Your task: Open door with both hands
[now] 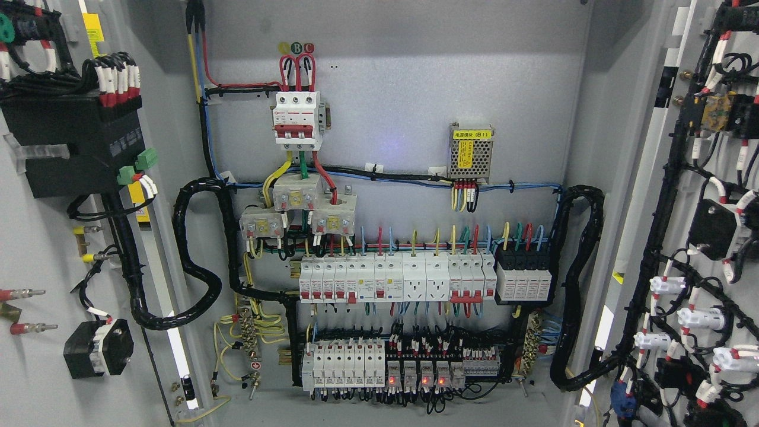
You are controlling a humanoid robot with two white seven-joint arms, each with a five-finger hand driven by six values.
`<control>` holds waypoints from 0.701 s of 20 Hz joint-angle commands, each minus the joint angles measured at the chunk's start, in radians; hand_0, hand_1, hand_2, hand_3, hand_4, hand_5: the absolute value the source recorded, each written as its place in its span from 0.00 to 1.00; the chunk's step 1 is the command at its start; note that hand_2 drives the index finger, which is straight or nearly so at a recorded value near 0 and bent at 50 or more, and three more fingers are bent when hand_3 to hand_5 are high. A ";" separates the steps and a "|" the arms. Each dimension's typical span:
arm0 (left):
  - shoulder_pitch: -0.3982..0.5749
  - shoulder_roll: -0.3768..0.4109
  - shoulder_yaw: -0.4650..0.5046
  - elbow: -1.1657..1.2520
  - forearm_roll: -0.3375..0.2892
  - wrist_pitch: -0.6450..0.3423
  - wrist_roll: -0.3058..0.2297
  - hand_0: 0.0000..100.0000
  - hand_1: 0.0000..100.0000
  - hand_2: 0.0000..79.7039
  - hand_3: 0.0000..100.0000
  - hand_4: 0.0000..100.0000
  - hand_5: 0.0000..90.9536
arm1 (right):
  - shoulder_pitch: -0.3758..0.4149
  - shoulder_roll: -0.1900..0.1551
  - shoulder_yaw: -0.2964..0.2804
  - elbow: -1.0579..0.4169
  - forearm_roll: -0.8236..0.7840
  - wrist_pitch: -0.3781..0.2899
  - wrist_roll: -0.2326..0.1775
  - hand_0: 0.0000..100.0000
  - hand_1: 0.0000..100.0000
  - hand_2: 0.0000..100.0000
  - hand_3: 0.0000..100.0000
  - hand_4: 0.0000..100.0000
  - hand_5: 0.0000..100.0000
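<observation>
Neither robot hand appears in head view, so hand state cannot be told. Cabinet stands open: left door swung wide at left edge, right door at right edge. Between them, back panel carries breaker rows.

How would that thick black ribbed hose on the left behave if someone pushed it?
The black hose would probably flex, since it already snakes in loose curves. It likely springs back: its ribbed sleeve looks bendy, and its ends seem fixed.
</observation>
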 commanded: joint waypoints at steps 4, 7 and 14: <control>0.056 -0.005 0.162 -0.023 0.037 -0.013 -0.005 0.12 0.56 0.00 0.00 0.00 0.00 | 0.032 0.011 -0.094 -0.001 -0.017 -0.012 -0.001 0.00 0.50 0.04 0.00 0.00 0.00; 0.058 -0.003 0.204 -0.021 0.090 -0.008 -0.005 0.12 0.56 0.00 0.00 0.00 0.00 | 0.051 0.008 -0.095 -0.001 -0.018 -0.026 -0.001 0.00 0.50 0.04 0.00 0.00 0.00; 0.053 0.009 0.284 0.023 0.159 0.059 -0.053 0.12 0.56 0.00 0.00 0.00 0.00 | 0.052 0.007 -0.163 0.001 -0.058 -0.026 -0.001 0.00 0.50 0.04 0.00 0.00 0.00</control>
